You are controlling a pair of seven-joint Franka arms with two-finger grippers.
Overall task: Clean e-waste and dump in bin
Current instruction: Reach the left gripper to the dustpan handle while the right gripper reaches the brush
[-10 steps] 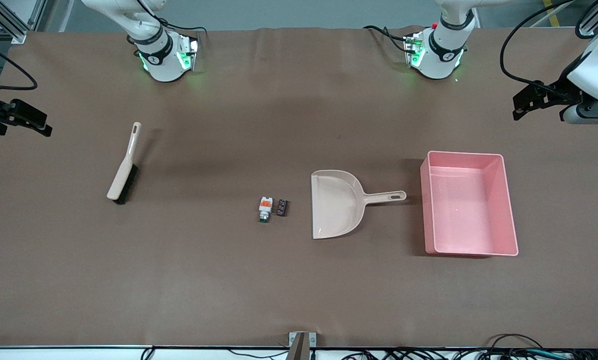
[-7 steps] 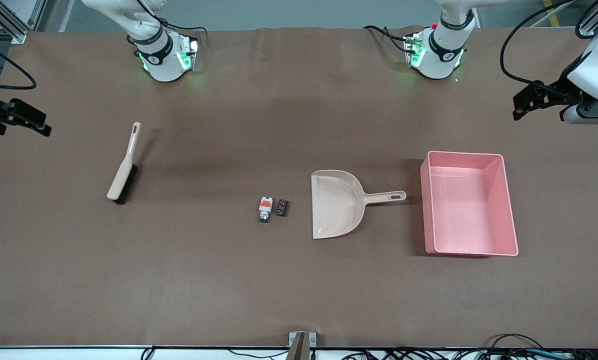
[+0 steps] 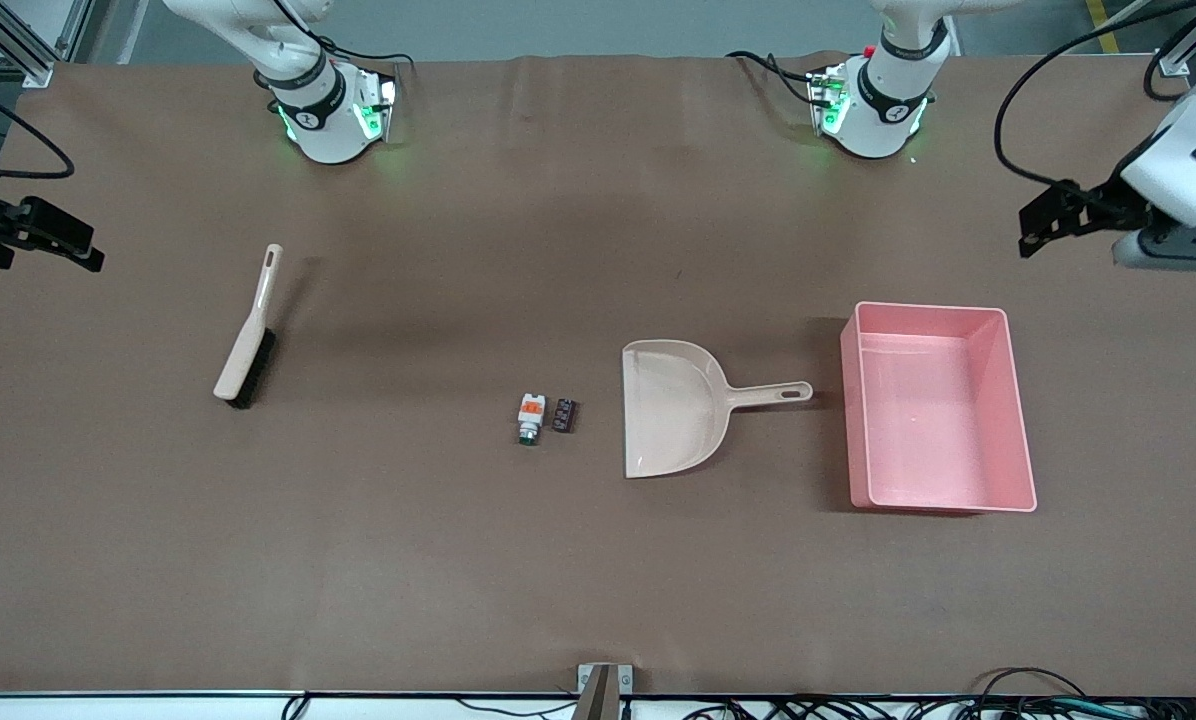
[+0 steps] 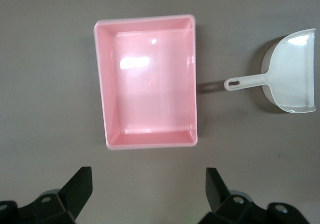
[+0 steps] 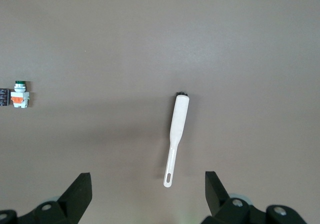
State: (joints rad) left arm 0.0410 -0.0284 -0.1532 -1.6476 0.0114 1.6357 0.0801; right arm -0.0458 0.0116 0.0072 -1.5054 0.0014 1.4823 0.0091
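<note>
At the far left edge of the front view my right gripper (image 3: pixel 78 255) hangs high over the table's right-arm end, fingers spread wide apart and empty; it has not shifted in the last moment, so I count that arm as waiting. Below it in its wrist view lies the brush (image 5: pixel 176 139), and in the front view the brush (image 3: pixel 248 335) sits left of centre, untouched, bristles down.

Near the middle of the frame the e-waste is where it was: the white part (image 3: pixel 530 416) with its orange top and green end, and the dark block (image 3: pixel 564 414) just beside it, both on the bare cloth; the white part (image 5: pixel 20 94) also shows at the left edge of the right wrist view. Just to their right sits the dustpan (image 3: pixel 673 420), mouth toward them, handle pointing at the bin (image 3: pixel 1020 400), which is empty (nothing inside in the left wrist view either, bin (image 4: pixel 105 114), dustpan (image 4: pixel 295 69)).

The one change is at the upper right: my left gripper (image 3: pixel 1033 215) has drifted slightly downward in the frame, fingers parted, holding nothing, over the cloth above the bin.

I read that as the approach only beginning; nothing is swept yet, and I judge brush and dustpan both need picking up first.
</note>
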